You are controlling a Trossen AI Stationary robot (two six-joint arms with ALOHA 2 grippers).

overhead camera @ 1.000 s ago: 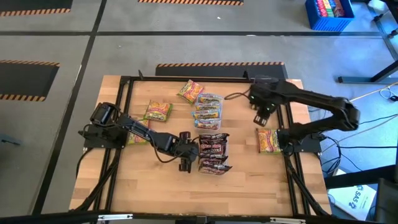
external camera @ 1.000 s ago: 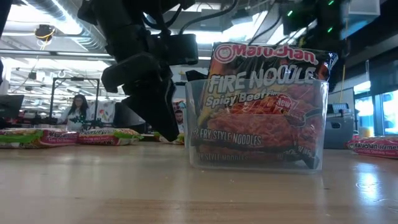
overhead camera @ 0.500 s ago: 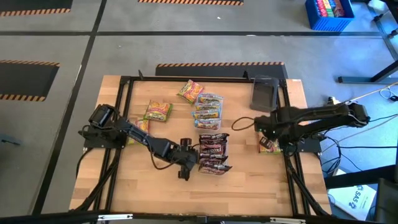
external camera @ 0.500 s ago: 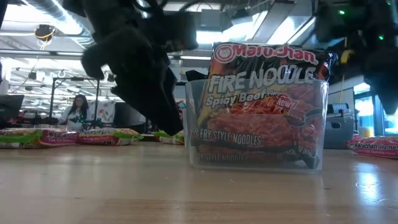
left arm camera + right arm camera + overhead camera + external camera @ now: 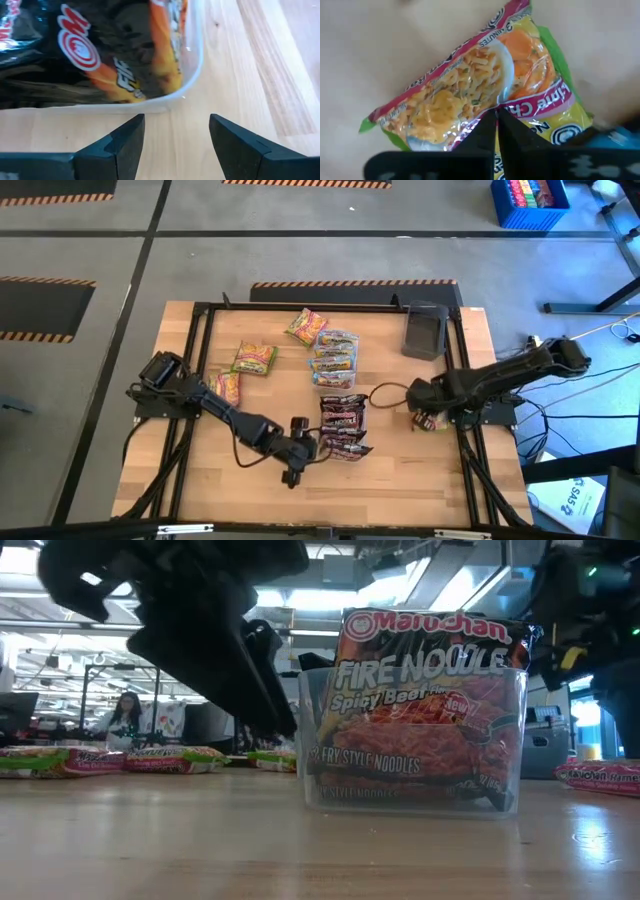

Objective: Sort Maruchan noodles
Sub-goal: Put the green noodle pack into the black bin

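With the right gripper (image 5: pixel 496 131) fingers pinched together on the film of a yellow-green packet (image 5: pixel 475 95) at the table's (image 5: pixel 400 470) right edge, you have one pick under way. Your left gripper (image 5: pixel 176 145) fingers stand apart beside the clear tub (image 5: pixel 192 65) holding the maroon packets (image 5: pixel 342 426). Blue-orange packets (image 5: pixel 334 356) are grouped mid-table; other yellow-green packets (image 5: pixel 254 358) lie scattered, so that kind looks unsorted.

1. A tub (image 5: pixel 343 428) of packets sits mid-bench (image 5: pixel 420 470).
2. A second filled tub (image 5: pixel 335 357) lies behind it.
3. Loose packets (image 5: pixel 254 358) lie to the left.
4. One packet (image 5: pixel 431 416) lies at the right edge.
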